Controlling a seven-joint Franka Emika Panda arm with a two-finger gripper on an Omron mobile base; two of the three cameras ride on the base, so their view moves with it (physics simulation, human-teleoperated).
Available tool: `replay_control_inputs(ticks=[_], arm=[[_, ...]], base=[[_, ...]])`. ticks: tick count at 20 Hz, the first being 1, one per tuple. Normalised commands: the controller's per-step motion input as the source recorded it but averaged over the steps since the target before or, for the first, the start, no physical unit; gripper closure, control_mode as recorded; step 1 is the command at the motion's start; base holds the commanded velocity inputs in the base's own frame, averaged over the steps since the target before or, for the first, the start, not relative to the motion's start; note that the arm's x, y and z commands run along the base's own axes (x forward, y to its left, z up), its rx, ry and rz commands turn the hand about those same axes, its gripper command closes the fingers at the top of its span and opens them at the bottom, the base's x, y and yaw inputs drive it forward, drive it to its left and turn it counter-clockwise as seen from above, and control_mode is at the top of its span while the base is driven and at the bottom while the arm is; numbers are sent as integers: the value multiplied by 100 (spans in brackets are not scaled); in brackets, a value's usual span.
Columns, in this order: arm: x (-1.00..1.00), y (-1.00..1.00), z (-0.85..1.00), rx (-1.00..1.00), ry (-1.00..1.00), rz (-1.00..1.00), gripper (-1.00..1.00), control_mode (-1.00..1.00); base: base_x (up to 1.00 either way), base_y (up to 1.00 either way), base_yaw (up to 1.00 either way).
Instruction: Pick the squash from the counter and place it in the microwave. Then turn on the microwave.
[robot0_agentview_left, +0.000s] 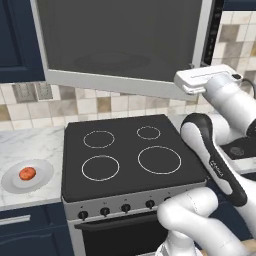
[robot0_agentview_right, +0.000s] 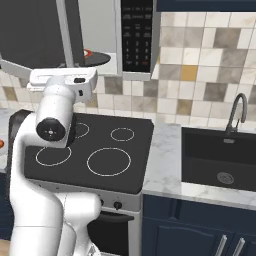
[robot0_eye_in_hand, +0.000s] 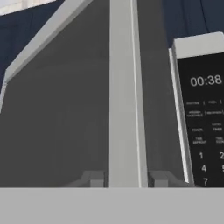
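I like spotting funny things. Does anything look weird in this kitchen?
The microwave has its door swung partly open, sticking out above the stove. The robot's end effector sits at the door's edge, one finger on each side. I see nothing spilled or broken.

The squash (robot0_agentview_left: 27, 173) is orange-red, on a plain white plate (robot0_agentview_left: 44, 176); the tabletop (robot0_agentview_left: 30, 145) is white marble with grey veins, over dark navy cabinets (robot0_agentview_left: 30, 232); the stove (robot0_agentview_left: 131, 152) is black with thin white rings and dark knobs on a grey strip; the microwave (robot0_agentview_left: 125, 80) has a light grey frame, dark glass door and black keypad (robot0_eye_in_hand: 205, 127) with pale digits; wall tiles (robot0_agentview_right: 200, 55) mix cream, beige, grey and ochre; the sink (robot0_agentview_right: 220, 160) is black.
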Motion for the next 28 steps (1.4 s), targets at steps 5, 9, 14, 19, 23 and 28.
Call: replay_control_inputs(ticks=[5, 9, 14, 19, 23, 28], arm=[[-42, 54, 0, 0, 5, 14, 100, -100], [-44, 54, 0, 0, 5, 14, 100, -100], [-48, 48, 0, 0, 5, 16, 100, -100], [-30, 57, 0, 0, 6, 14, 100, -100], [-20, 60, 0, -2, 1, 10, 100, -100], [-15, 64, 0, -3, 1, 7, 100, -100]], base=[[0, 0, 0], [0, 0, 0], [0, 0, 0], [0, 0, 0], [0, 0, 0], [0, 0, 0]])
